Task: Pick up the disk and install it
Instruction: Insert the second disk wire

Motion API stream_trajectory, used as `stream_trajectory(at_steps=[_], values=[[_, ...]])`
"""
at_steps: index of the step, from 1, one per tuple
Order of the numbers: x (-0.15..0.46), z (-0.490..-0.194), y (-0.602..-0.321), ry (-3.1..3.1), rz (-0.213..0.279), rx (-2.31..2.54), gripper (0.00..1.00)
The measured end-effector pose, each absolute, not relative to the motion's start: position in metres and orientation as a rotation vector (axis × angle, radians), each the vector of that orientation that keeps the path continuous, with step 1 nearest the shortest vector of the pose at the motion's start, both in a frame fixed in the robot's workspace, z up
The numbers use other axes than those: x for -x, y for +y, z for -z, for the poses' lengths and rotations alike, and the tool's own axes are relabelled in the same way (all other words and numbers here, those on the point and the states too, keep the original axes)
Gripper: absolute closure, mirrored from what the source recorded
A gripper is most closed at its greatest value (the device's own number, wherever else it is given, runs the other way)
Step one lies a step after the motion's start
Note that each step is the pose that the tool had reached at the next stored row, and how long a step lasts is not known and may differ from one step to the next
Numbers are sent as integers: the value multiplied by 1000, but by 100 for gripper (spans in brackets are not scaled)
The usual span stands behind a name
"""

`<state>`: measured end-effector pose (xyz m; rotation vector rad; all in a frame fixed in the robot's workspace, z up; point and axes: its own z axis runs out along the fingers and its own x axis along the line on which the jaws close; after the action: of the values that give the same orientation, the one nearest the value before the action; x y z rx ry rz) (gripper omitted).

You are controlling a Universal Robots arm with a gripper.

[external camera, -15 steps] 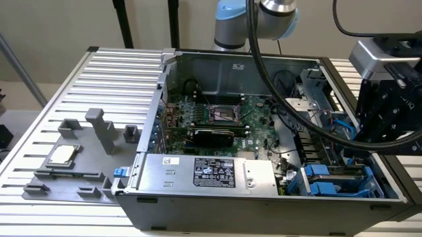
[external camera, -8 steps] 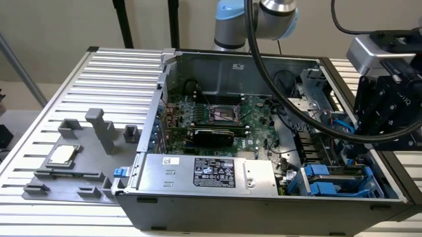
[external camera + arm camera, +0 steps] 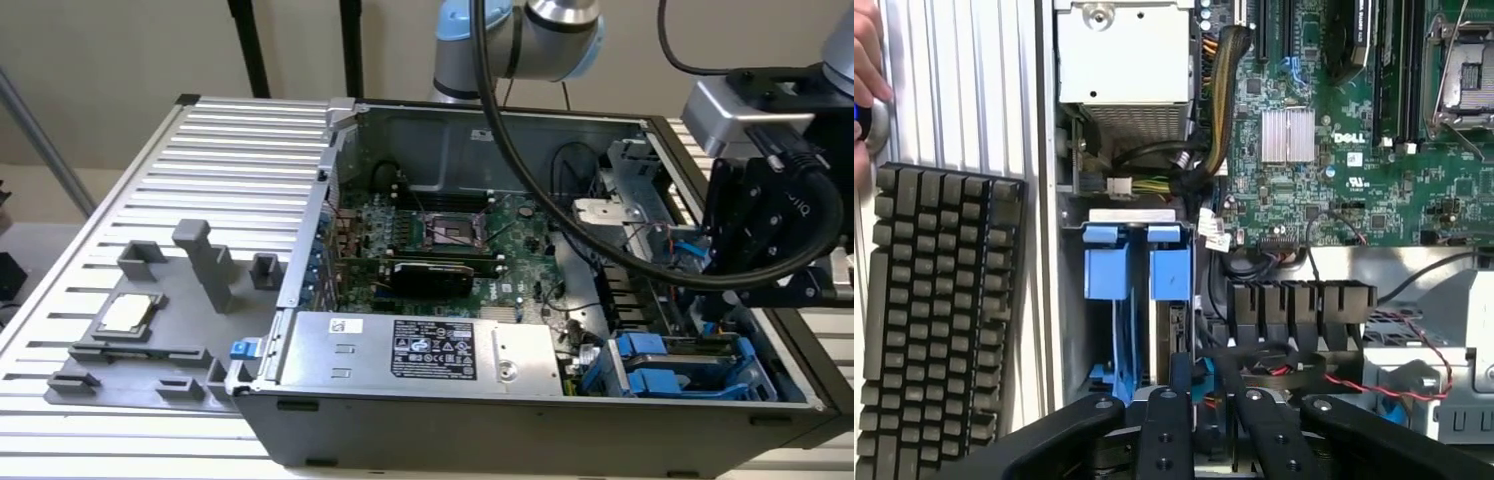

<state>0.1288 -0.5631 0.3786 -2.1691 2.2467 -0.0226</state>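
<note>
The disk (image 3: 663, 362) sits edge-up in the drive bay at the near corner of the computer case (image 3: 334, 150), on the exterior view's right. Its bright blue rails stand out just beside the big grey power-supply box (image 3: 427, 345). The gripper (image 3: 774, 270) hangs over that same side of the case, a little farther back than the bay, with the arm's thick black cable looping across the motherboard (image 3: 454, 230). On the slatted table (image 3: 227, 150) to the exterior view's left, a grey fixture (image 3: 147, 350) holds a small silver chip (image 3: 127, 313), well apart from the work.

From the wrist, the disk (image 3: 1139, 270) is two blue tabs under a pale metal edge, slotted down into the bay between the case wall and a row of black connectors (image 3: 1304, 305). The gripper (image 3: 1209, 420) hovers close by the bay, and I cannot tell whether it is spread or closed. Red and black wires (image 3: 1354, 375) run close beside it. Outside the case lies a keyboard (image 3: 939, 320), with a person's hand (image 3: 866, 70) at the table's edge.

To my eye this is the installing step, with the disk in or nearly in its slot. Seating it calls for a straight press along the rails, clear of those wires.
</note>
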Motion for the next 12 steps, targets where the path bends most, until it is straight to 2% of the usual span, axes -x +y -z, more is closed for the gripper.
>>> stream_trajectory(at_steps=[12], values=[[-128, -372, -563, 2255, 39, 2174, 0]])
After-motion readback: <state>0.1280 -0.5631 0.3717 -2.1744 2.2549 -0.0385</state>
